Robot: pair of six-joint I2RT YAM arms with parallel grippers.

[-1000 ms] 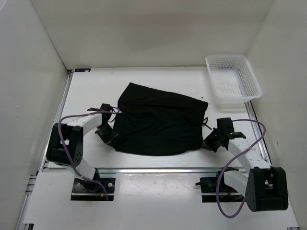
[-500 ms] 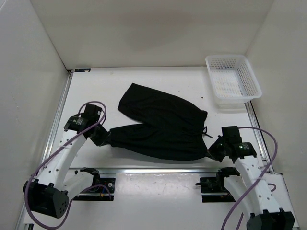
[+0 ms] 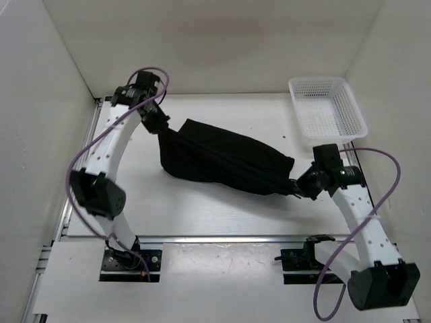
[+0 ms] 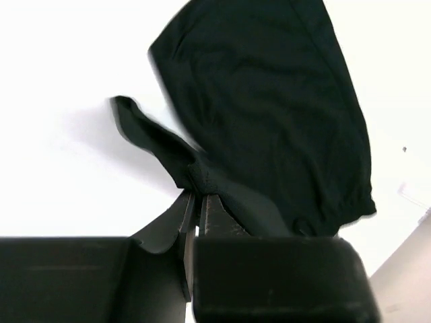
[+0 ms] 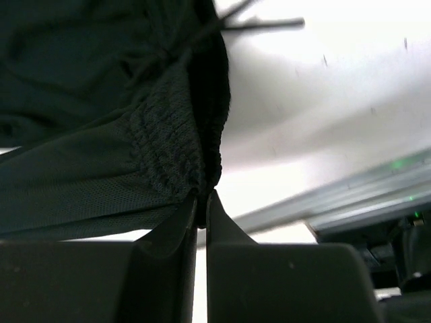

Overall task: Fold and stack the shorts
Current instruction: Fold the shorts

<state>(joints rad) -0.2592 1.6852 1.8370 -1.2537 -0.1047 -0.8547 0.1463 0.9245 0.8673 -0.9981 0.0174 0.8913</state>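
- Left wrist view: left gripper is pinched tight on a bunched corner of the shorts. The rest of the cloth spreads away ahead and to the right of the fingers.
- Right wrist view: right gripper is clamped on the gathered waistband edge, with the drawstring trailing just beyond.
- Top view: the shorts are strung between the two grippers as one long band. The long axis runs diagonally from far-left to near-right.
- The left end seems lifted near the far edge, and the right end is low by the table's right side.
- Each arm holds its own end, so neither is nearer the middle. The slack middle sags onto the table.
- Judgement: the next move turns on that diagonal. Both ends probably need to come down together to lay the band flat for a fold.
- Surface is white, flat and smooth, and the cloth should slide easily.
- The basket is at far right, near the right gripper but apart from the cloth. White walls close in on three sides.
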